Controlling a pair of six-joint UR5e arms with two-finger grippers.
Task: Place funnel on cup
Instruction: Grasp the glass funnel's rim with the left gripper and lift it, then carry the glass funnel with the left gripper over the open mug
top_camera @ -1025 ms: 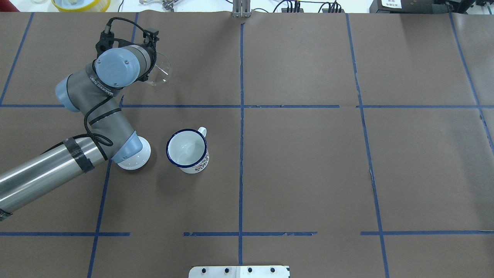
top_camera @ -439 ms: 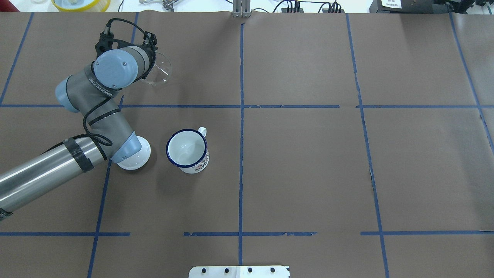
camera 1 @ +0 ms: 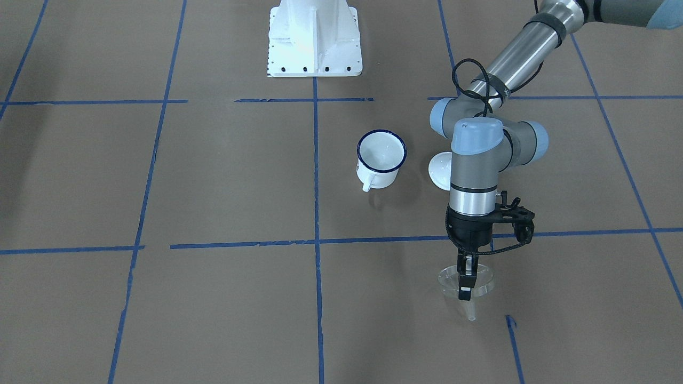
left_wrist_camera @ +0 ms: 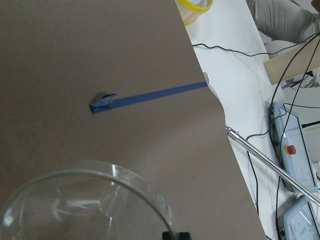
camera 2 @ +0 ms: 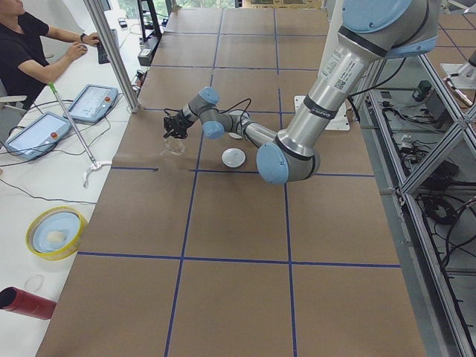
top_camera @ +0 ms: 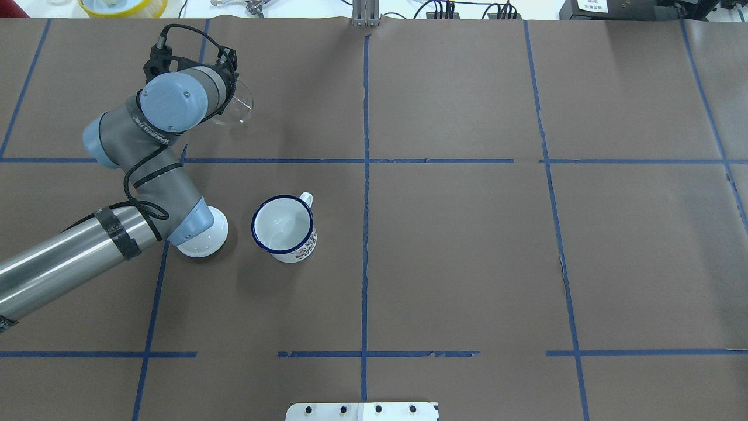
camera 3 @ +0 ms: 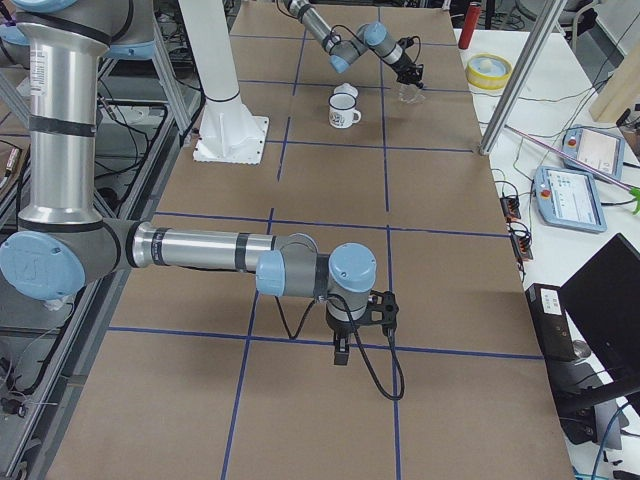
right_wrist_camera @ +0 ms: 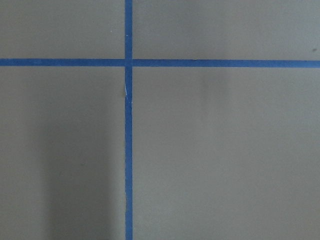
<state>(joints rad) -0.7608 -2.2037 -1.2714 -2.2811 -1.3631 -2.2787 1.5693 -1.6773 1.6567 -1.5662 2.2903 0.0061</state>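
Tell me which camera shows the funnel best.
The exterior front-facing view: the funnel shows whole, cone and spout, held at its rim by the left gripper. Overhead, it is partly hidden; the left wrist view crops it to the rim; the side views show it tiny; the right wrist view misses it.

Brown paper crossed by blue tape lines covers the table. Along one long edge of the table runs a white bench carrying teach pendants and a yellow bowl.
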